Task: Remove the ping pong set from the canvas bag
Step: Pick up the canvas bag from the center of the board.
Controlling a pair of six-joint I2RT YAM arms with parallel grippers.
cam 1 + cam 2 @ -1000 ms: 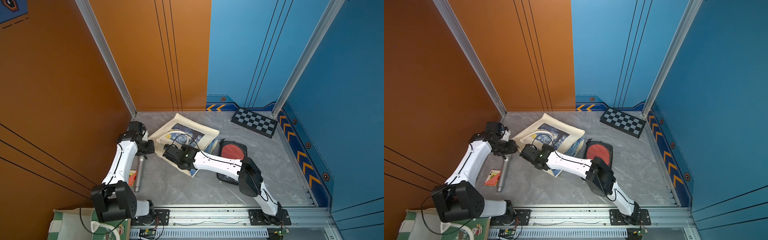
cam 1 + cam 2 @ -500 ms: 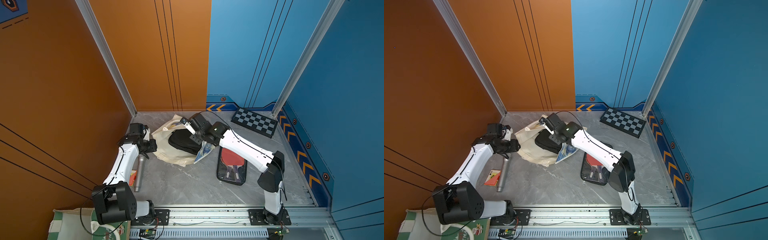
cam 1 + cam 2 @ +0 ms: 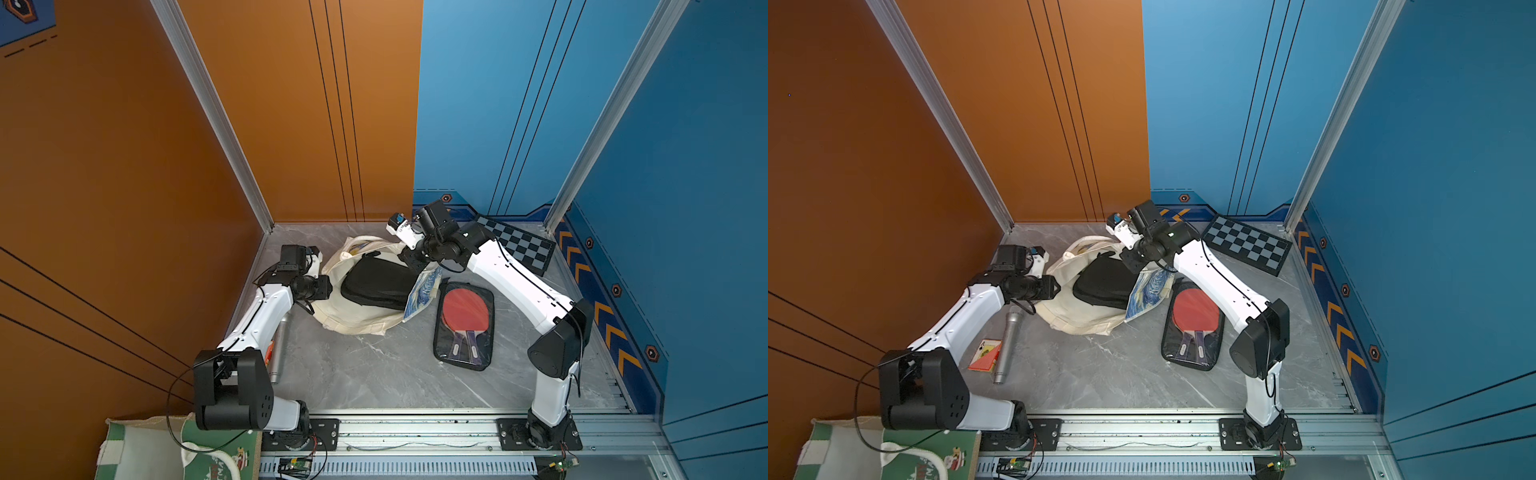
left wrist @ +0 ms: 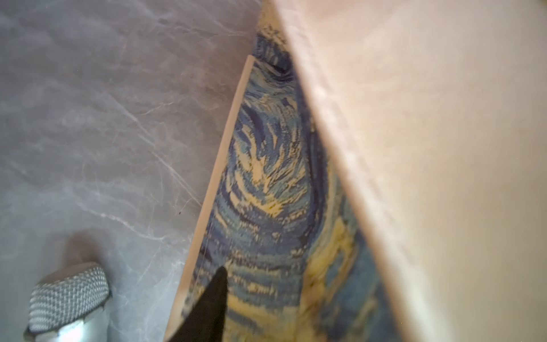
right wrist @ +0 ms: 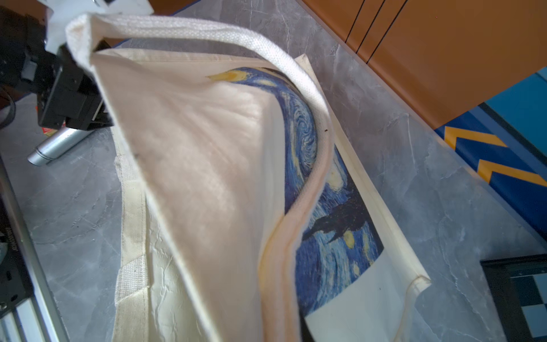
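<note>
Bag higher; ping pong set, handles toward rail

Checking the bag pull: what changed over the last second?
Right gripper, shut on the bag, swung from the bag's front toward the back wall, dragging the cloth up and folding it over. Paddle set, microphone and chessboard stayed put.

Cream canvas bag with blue-and-yellow swirls, red-and-black ping pong set, black-and-grey chequered board, grey marbled worktop, silver microphone
</note>
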